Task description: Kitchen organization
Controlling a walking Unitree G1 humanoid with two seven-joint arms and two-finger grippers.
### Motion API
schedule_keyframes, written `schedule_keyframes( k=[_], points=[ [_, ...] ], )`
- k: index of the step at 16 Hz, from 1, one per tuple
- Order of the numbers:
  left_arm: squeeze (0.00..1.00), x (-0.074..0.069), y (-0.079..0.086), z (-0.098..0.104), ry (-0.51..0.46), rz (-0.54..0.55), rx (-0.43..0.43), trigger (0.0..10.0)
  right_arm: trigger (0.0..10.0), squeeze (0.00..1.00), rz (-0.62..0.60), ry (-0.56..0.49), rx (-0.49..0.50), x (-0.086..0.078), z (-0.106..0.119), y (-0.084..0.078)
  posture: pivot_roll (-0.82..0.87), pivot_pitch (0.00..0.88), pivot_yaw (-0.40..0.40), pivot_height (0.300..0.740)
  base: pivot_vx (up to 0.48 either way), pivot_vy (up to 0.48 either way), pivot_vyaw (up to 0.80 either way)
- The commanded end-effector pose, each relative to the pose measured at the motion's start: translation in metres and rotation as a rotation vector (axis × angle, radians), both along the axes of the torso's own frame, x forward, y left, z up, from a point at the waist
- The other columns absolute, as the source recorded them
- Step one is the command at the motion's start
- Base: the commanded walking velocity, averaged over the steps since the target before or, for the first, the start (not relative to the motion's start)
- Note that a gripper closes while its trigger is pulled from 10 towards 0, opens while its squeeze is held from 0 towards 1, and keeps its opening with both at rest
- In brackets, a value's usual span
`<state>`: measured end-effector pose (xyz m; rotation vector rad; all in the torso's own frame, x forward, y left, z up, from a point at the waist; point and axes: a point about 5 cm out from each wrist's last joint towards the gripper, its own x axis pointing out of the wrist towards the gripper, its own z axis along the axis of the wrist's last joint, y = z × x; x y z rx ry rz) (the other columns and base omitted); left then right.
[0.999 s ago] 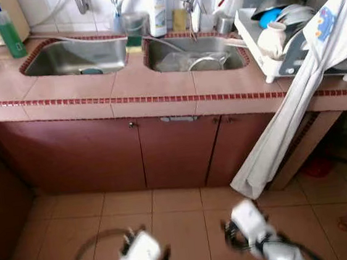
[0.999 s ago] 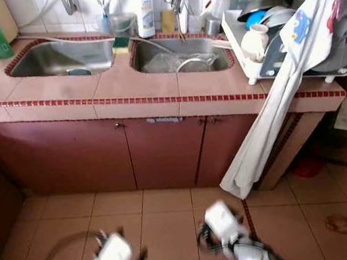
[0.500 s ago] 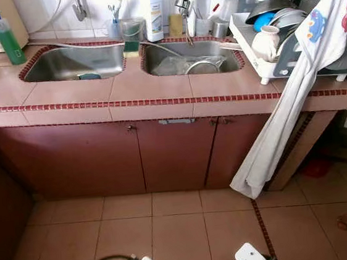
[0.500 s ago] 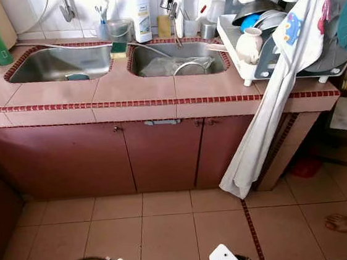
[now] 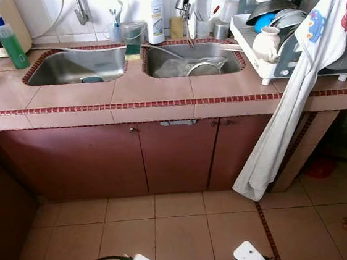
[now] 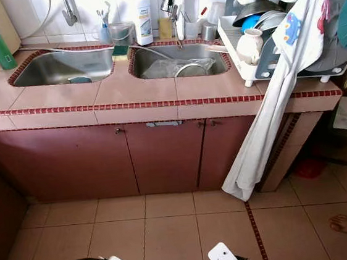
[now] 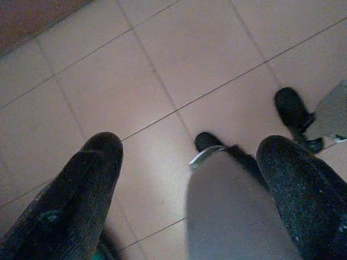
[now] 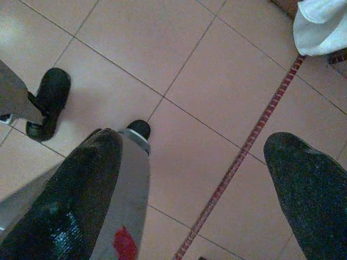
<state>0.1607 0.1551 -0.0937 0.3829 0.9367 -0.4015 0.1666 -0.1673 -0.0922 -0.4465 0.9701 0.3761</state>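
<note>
I stood facing the tiled tabletop with its double sink. A green soap bottle stood at the left end, near the left basin. A white detergent bottle stood behind the divider between the two basins. A strainer lay in the right basin. The dish rack sat at the right end, holding a cream jug, with a white cloth draped from it down toward the floor.

My left gripper hung low over the floor tiles, fingers spread, holding nothing. My right gripper hung likewise, fingers spread wide and empty.
</note>
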Motion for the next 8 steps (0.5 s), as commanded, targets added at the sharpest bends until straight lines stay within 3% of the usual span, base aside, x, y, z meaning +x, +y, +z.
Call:
schedule_keyframes(
  k=[1, 8],
  points=[
    [0.0, -0.0003, 0.0012, -0.0004, 0.005, 0.023, 0.002, 10.0, 10.0, 0.0, -0.014, 0.009, -0.012, -0.0015, -0.0006, -0.0044, -0.07, 0.0, -0.02, 0.74, 0.0, 0.0, 0.0],
    [0.0, -0.0052, 0.0042, -0.0026, 0.037, 0.03, -0.002, 10.0, 10.0, 0.0, -0.01, 0.038, -0.031, -0.0056, -0.0016, -0.014, -0.07, 0.0, -0.029, 0.74, 0.0, 0.0, 0.0]
  ],
)
